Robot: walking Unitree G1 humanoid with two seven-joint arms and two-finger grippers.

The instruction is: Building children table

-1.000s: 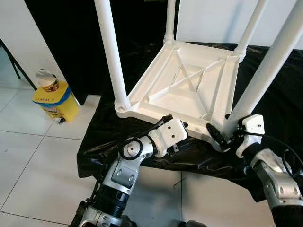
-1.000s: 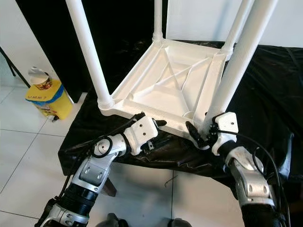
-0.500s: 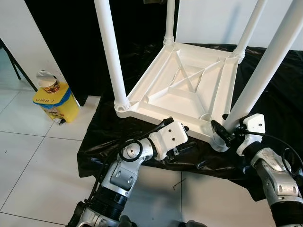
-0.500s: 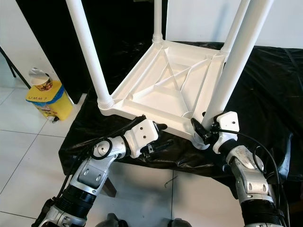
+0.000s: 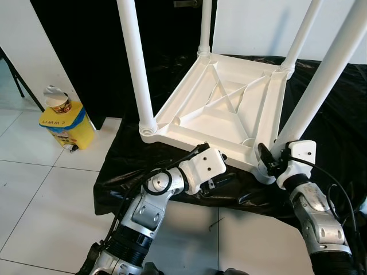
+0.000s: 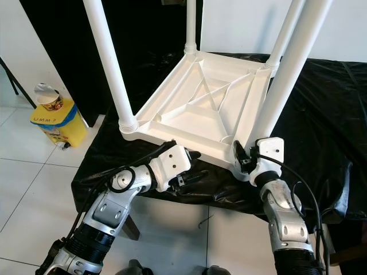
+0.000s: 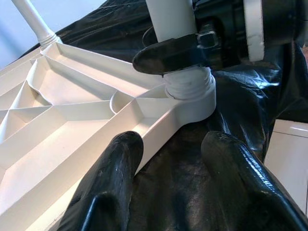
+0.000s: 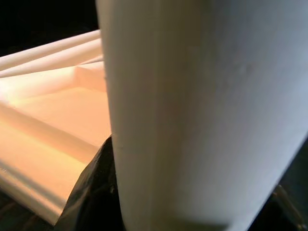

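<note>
White table (image 5: 229, 109), black cloth (image 5: 327, 120)

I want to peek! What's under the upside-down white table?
A crinkly black sheet lies under the white table; the robot's left gripper hovers over it by the near edge. What the sheet covers is hidden.

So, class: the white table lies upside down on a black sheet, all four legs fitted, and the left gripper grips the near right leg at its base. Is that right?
Not quite. The right gripper grips that leg; the left eye view shows it. The left gripper is open beside the table frame's edge, over the black sheet. The rest stands.
</note>
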